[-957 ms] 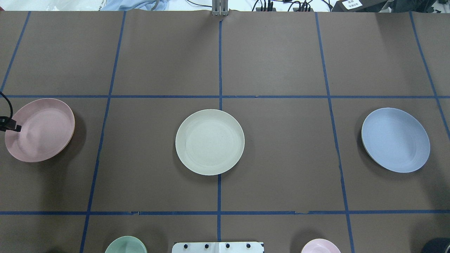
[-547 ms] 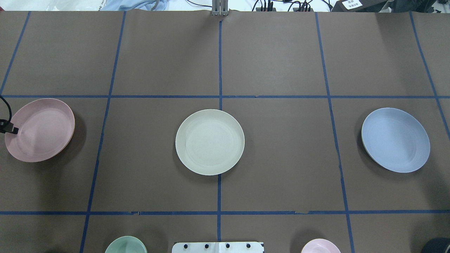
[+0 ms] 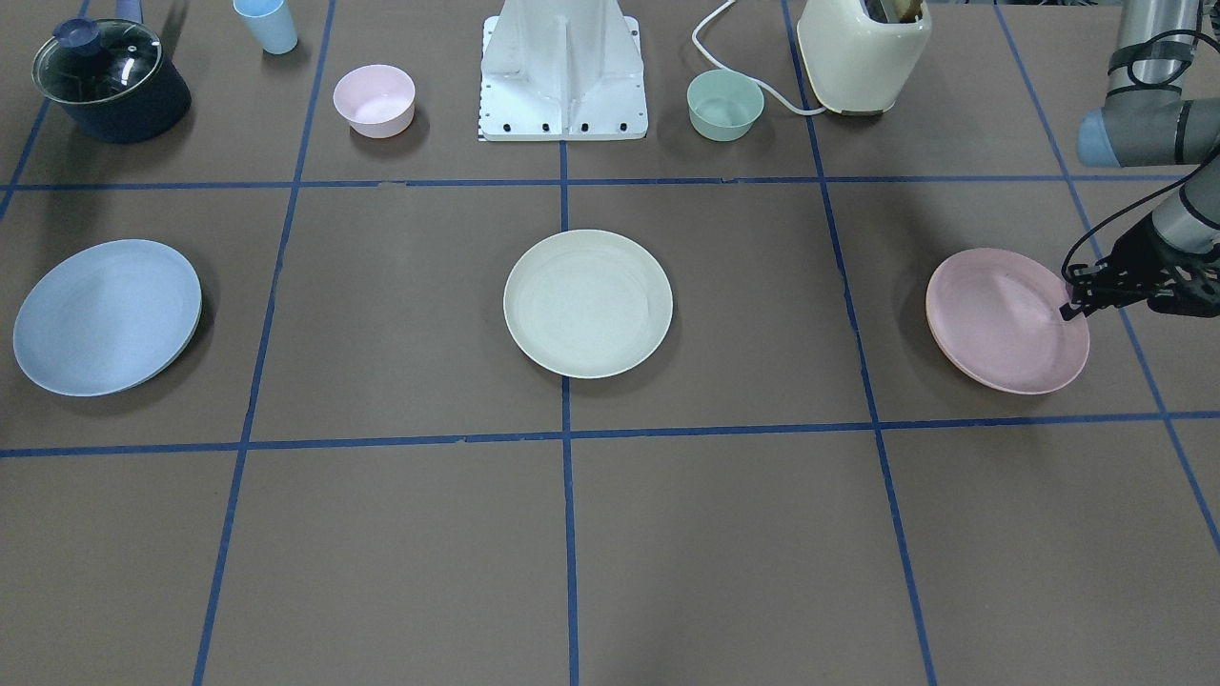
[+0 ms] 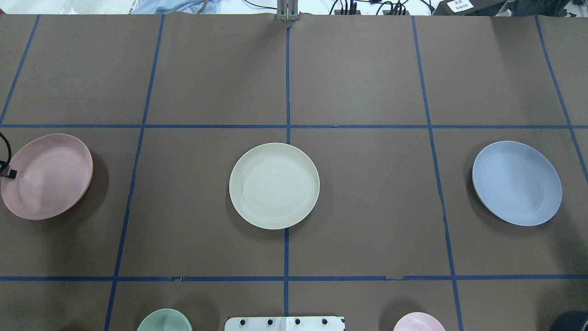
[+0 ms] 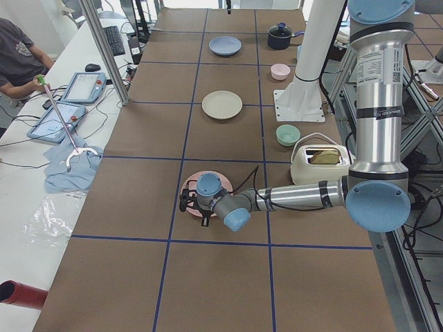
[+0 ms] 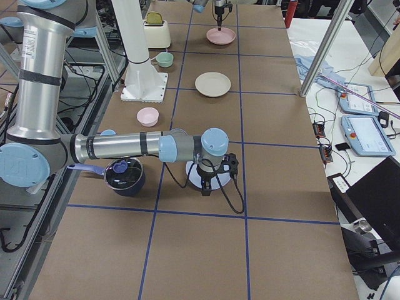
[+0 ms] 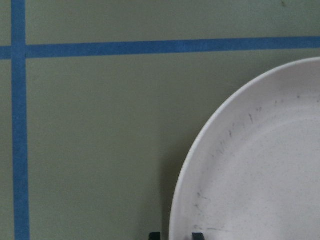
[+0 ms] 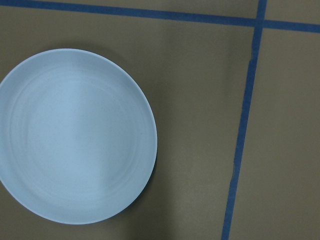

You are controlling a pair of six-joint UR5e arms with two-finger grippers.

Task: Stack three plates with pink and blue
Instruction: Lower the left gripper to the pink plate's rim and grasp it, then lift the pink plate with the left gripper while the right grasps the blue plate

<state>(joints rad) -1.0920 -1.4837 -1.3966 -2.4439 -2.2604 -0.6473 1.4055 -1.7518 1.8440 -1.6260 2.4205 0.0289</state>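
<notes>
The pale pink plate (image 3: 1001, 324) lies at the table's left end; it also shows in the overhead view (image 4: 50, 177). My left gripper (image 3: 1069, 307) (image 4: 8, 174) is shut on the plate's outer rim. In the left wrist view the two fingertips (image 7: 198, 235) straddle the rim of the pink plate (image 7: 260, 165). The cream-white plate (image 4: 274, 185) (image 3: 588, 303) sits alone at the table's centre. The pale blue plate (image 4: 517, 183) (image 8: 75, 135) lies at the right end. My right gripper (image 6: 204, 190) shows in the exterior right view, near the blue plate; I cannot tell whether it is open.
Along the robot's side stand a green bowl (image 3: 725, 105), a small pink bowl (image 3: 374, 100), a light blue cup (image 3: 266, 26), a lidded dark pot (image 3: 110, 81), a cream toaster (image 3: 863, 52) and the white robot base (image 3: 564, 71).
The left gripper has pulled back towards the table's left edge, and the pink plate has moved with it, a little left and towards the robot. The other plates have not moved.
</notes>
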